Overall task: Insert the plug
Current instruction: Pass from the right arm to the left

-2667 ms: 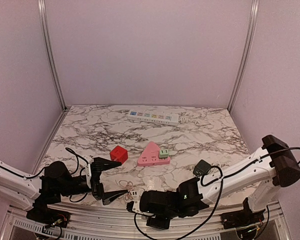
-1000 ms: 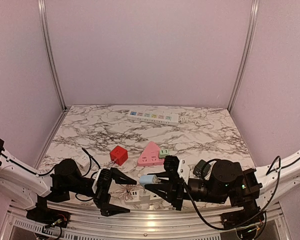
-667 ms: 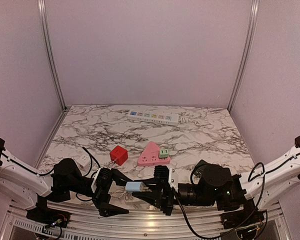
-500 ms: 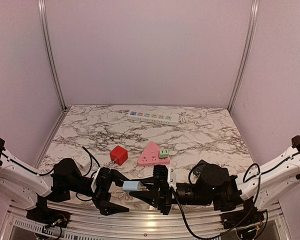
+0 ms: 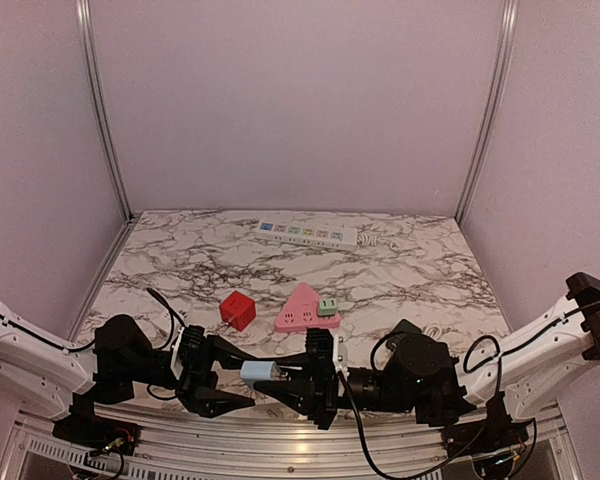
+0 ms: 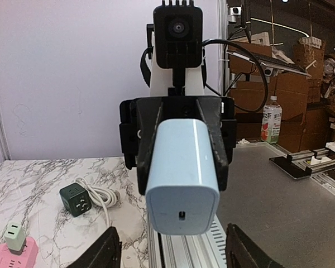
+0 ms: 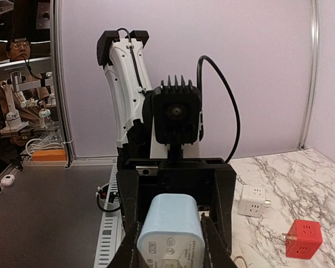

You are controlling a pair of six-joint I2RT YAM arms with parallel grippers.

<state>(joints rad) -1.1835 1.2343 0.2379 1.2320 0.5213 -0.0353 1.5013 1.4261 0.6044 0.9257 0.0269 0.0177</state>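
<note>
Pale blue block-shaped plastic plug [image 5: 255,373]: aloft over the marble desk [image 5: 410,270], at its near edge, clamped in the right tool [image 5: 278,378]. Left tool [image 6: 176,254]: jaws apart, gripping nothing. Insertion not yet done; the pink triangular socket block [image 5: 302,310] sits farther back.

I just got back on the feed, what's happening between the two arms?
The right pincer is shut on a pale blue rectangular plastic charger plug, held in the air over the near edge of the marble table. The left pincer faces it, jaws open on either side of the plug's end, not touching. It looks like a handover.
</note>
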